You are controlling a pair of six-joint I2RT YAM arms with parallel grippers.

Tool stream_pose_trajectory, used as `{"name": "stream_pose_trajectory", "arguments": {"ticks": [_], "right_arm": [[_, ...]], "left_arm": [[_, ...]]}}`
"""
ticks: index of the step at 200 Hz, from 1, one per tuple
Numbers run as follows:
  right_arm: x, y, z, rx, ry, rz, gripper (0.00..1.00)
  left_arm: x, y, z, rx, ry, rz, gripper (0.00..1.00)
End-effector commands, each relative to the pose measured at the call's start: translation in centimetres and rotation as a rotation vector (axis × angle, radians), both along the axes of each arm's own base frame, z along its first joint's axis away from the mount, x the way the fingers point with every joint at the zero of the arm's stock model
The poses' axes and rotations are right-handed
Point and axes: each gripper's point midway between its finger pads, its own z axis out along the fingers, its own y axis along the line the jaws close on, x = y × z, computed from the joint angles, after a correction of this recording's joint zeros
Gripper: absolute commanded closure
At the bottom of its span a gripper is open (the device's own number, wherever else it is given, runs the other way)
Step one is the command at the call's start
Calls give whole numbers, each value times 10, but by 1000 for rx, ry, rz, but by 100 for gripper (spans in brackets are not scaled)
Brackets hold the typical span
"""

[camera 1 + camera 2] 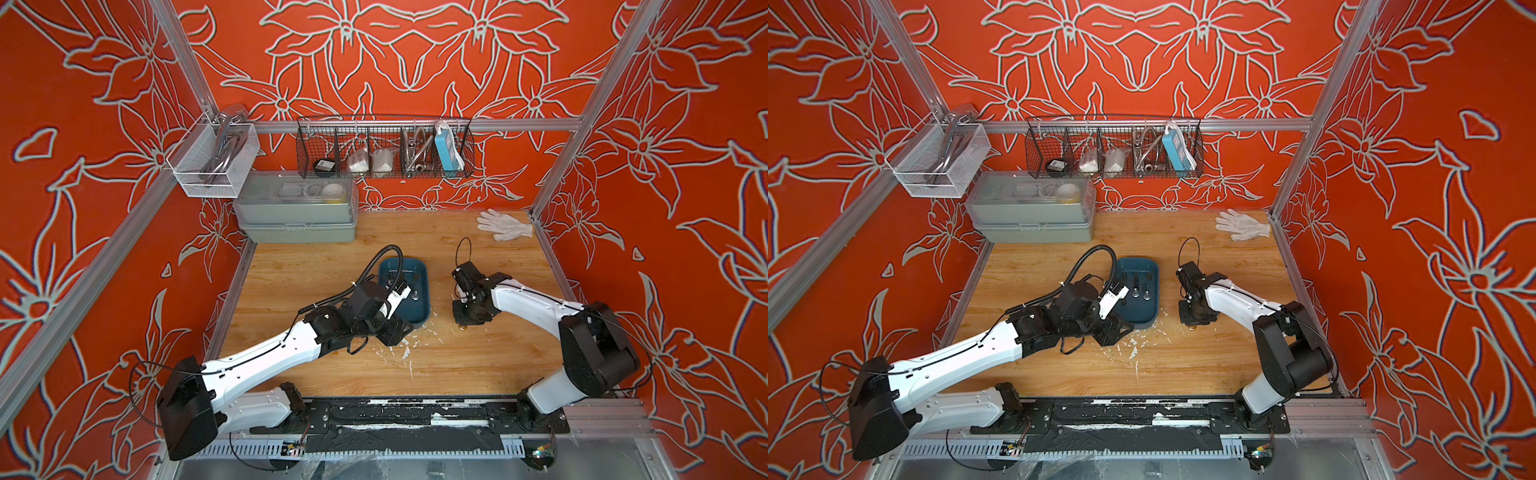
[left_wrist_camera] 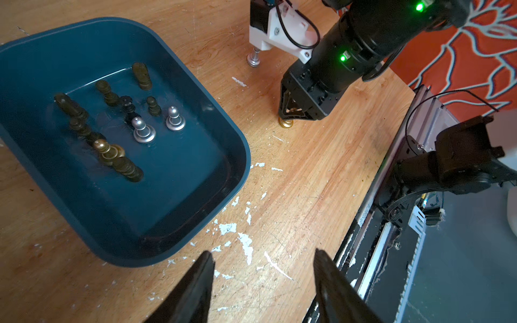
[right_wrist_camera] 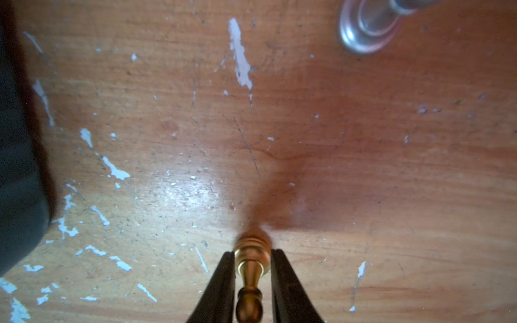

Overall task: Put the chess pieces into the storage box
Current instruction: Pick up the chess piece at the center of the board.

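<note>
The teal storage box (image 1: 415, 266) (image 2: 195, 179) sits mid-table and holds several chess pieces, dark, gold and two silver (image 2: 143, 130), most of them upright. My right gripper (image 3: 252, 253) points down to the right of the box, closing around a gold chess piece (image 3: 251, 246) (image 2: 286, 123) that stands on the table. A silver chess piece (image 2: 253, 57) (image 3: 369, 25) stands on the wood a little farther back. My left gripper (image 2: 263, 253) hangs open and empty over bare wood at the box's near corner.
A white glove (image 1: 505, 224) lies at the back right. A grey-green lidded case (image 1: 297, 208) stands at the back left, with wire baskets (image 1: 384, 147) on the rail above. White flecks mark the wood near the box. The black base rail (image 1: 395, 415) runs along the front edge.
</note>
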Motion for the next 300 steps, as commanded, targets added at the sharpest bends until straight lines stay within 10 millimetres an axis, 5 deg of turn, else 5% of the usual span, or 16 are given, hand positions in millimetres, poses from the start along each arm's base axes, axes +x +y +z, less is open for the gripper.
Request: {"name": "stream_pose_trajectory", "arguments": {"ticks": [1,94,177,203,243,274,300], "right_arm": [[-4,0,-7,-5,16,-1,73],[-4,-4,-7,-24,3,2,82],[0,-1,23,12,-59,17,87],[-1,3,44,24,-92,37,88],[1,24,75,52,-140,98,88],[6,60,105,102,-207,190,88],[10,99,124,150,-251,286,88]], "left_arm": [[3,-2,2,2,-12,5,43],[3,-2,0,-4,-7,12,43],[17,3,16,-25,-48,85,41],[34,27,23,-35,-36,216,41],[63,95,8,-73,71,528,40],[66,134,-15,-47,169,686,40],[63,149,-29,-8,231,736,41]]}}
